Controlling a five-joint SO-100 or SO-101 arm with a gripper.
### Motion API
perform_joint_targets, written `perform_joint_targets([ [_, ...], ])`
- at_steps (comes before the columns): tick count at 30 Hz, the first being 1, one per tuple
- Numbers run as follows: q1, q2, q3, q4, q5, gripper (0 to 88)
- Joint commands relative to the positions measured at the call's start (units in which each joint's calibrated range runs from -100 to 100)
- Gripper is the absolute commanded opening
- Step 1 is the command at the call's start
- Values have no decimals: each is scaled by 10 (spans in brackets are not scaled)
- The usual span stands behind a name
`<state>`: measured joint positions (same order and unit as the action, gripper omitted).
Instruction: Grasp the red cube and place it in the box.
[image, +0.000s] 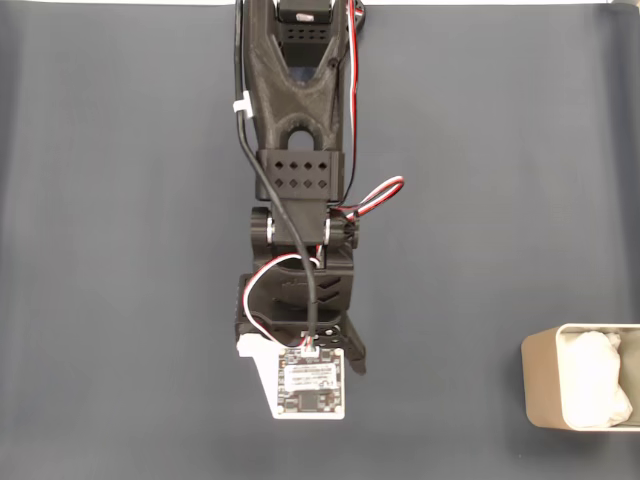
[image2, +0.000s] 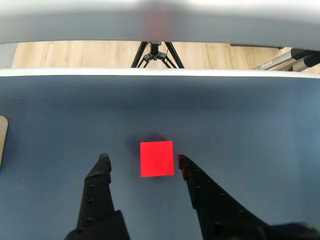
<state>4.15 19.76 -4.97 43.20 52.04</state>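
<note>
In the wrist view the red cube (image2: 157, 159) lies flat on the dark blue mat (image2: 240, 115). My gripper (image2: 142, 158) is open and straddles it. The left fingertip (image2: 103, 161) stands well clear of the cube's left side, while the right fingertip (image2: 182, 162) is almost against its right edge. In the fixed view my black arm (image: 300, 150) reaches down the middle of the mat and covers the cube. The box (image: 536, 390), a pale tan container with something white inside, sits at the lower right edge of that view.
A white camera board (image: 310, 380) rides on the wrist. Past the mat's far edge the wrist view shows wooden floor and a tripod (image2: 156, 52). A tan rim (image2: 2, 140) shows at that view's left border. Open mat lies on both sides of the arm.
</note>
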Motion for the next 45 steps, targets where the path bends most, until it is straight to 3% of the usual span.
perform_joint_targets([
  [1,5,-4,-9,-12,-6,313],
  [45,-10,45,-10,-31,6,312],
])
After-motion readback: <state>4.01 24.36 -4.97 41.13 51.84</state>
